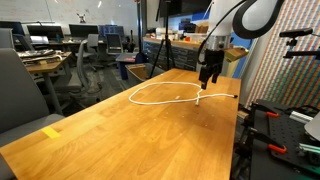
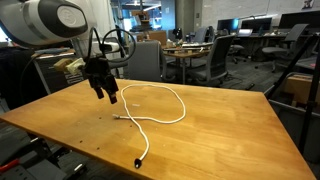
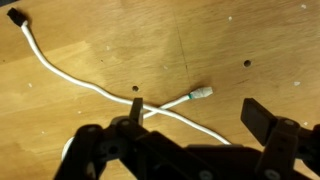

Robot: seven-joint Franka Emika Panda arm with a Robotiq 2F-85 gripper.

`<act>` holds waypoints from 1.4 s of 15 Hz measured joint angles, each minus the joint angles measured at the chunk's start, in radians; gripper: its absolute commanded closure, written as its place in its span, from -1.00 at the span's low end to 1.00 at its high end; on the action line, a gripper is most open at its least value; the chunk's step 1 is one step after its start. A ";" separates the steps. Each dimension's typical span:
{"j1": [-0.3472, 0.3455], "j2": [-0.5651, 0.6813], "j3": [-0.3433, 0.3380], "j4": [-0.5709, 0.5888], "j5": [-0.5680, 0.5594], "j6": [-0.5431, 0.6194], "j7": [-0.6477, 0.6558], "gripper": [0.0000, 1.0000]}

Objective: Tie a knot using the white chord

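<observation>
The white chord (image 1: 160,88) lies on the wooden table (image 1: 120,135) in a wide loop that crosses itself. In an exterior view the loop (image 2: 165,100) leads to a tail ending in a dark tip (image 2: 137,161) near the table's edge. My gripper (image 1: 208,78) hovers just above the crossing, open and holding nothing. In the wrist view the crossing (image 3: 143,110) sits by one finger (image 3: 135,108). One short end (image 3: 203,93) points out between the fingers, and the other dark tip (image 3: 15,16) lies far off. The gripper (image 3: 195,115) has the chord running under it.
A yellow note (image 1: 52,131) lies near one corner of the table. Office chairs (image 2: 145,62) and desks stand beyond the far edge. A tripod (image 1: 158,45) and dark equipment (image 1: 285,125) stand beside the table.
</observation>
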 measured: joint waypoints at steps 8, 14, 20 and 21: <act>0.003 0.266 -0.050 0.071 0.107 0.261 0.077 -1.00; 0.097 0.305 -0.129 0.096 0.142 0.249 0.082 -0.86; 0.197 0.374 -0.188 0.185 0.147 0.186 0.112 -0.29; 0.201 0.393 -0.185 0.206 0.153 0.173 0.112 -0.26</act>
